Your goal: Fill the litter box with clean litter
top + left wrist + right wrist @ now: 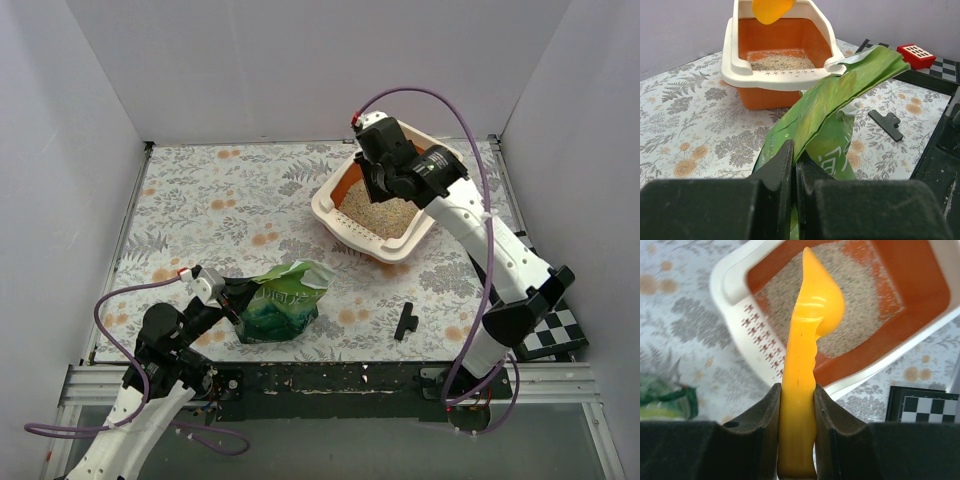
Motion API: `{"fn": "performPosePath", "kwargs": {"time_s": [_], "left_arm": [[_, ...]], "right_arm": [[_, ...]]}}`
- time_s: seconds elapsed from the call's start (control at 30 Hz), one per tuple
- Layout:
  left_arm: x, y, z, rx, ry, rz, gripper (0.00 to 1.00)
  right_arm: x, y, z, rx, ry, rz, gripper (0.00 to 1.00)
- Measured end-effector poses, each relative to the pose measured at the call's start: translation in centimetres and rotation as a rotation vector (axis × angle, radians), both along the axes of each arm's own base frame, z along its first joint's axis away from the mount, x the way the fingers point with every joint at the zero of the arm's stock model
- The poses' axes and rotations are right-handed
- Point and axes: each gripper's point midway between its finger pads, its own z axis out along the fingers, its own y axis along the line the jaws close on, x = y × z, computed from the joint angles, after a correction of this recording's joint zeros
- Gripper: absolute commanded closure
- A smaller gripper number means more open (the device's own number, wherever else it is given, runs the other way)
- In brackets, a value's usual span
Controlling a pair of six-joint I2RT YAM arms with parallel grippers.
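Observation:
The litter box (330,212), cream outside and orange inside, sits at the back right with a layer of clean litter (382,214) in it; it also shows in the left wrist view (740,75) and the right wrist view (730,285). My right gripper (797,390) is shut on the handle of a yellow scoop (810,320) held above the box, bowl over the litter (855,295). My left gripper (794,155) is shut on the top edge of the green bag (835,100), which stands near the front left (283,303).
A black clip (405,321) lies on the floral table cover right of the bag, also in the left wrist view (886,123). A checkered board (555,332) lies at the right front. White walls enclose the table on three sides.

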Motion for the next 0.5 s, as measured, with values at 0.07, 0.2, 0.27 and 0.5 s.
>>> {"fn": "performPosePath", "kwargs": {"time_s": [0.07,0.2,0.27,0.5], "left_arm": [[0.0,0.0,0.0,0.001,-0.001,-0.004,1.00],[-0.1,-0.1,0.0,0.003,-0.002,-0.008,1.00],[0.0,-0.1,0.0,0.004,-0.001,-0.010,1.00],[0.0,-0.1,0.0,0.004,0.000,-0.005,1.00]], "right_arm": [[-1.8,0.4,0.5,0.045,0.041,0.062,0.99],[-6.2,1.1,1.9,0.164,0.132,0.210,0.99],[-9.0,1.4,2.8,0.237,0.177,0.291,0.99],[-15.7,1.1,4.4,0.387,0.296,0.443,0.99]]}}
